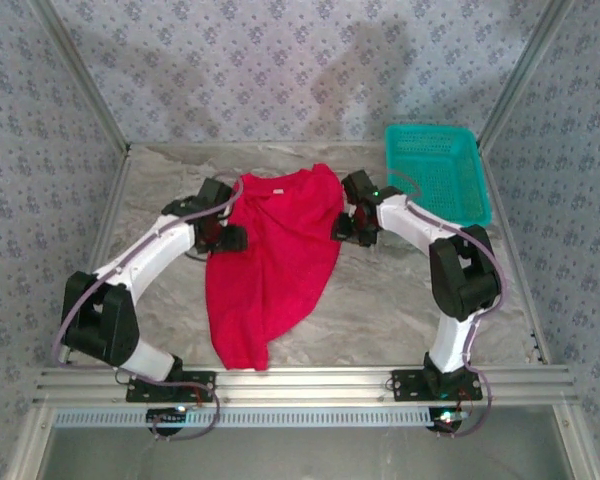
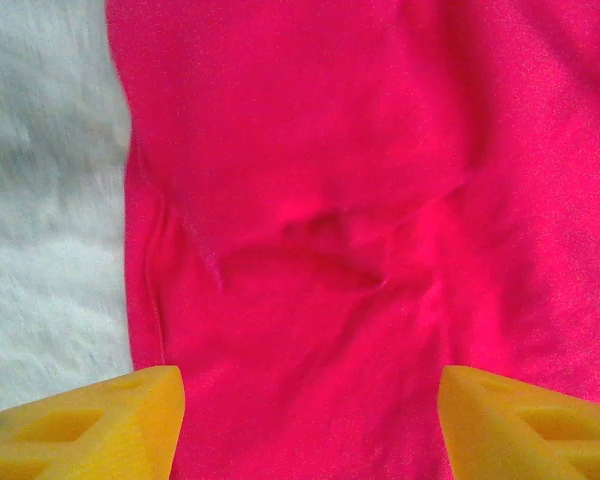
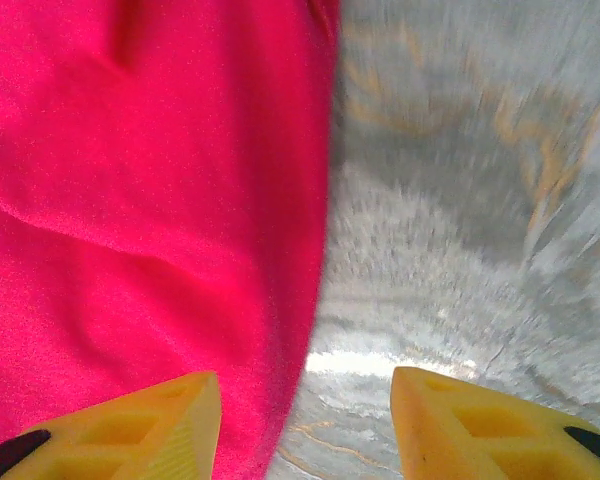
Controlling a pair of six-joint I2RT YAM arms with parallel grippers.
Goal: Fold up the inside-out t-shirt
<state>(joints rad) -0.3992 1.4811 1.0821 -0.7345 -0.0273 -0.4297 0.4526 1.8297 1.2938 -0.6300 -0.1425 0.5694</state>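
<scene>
The red t-shirt [image 1: 275, 260] lies spread on the marble table, wide at the far end and narrowing toward the near edge, with a small white tag near its far edge. My left gripper [image 1: 227, 228] hovers at the shirt's left side. In the left wrist view this gripper [image 2: 310, 430] is open, its yellow fingertips [image 2: 90, 425] wide apart over wrinkled red cloth [image 2: 320, 180]. My right gripper [image 1: 348, 224] is at the shirt's right side. In the right wrist view it [image 3: 305, 430] stands open astride the cloth's edge [image 3: 150, 200], one fingertip [image 3: 130, 430] over cloth, the other over bare table.
A teal mesh basket [image 1: 435, 170] sits at the far right corner of the table [image 1: 400, 300]. Patterned walls close in the back and sides. Bare marble shows on the near right and along the far left.
</scene>
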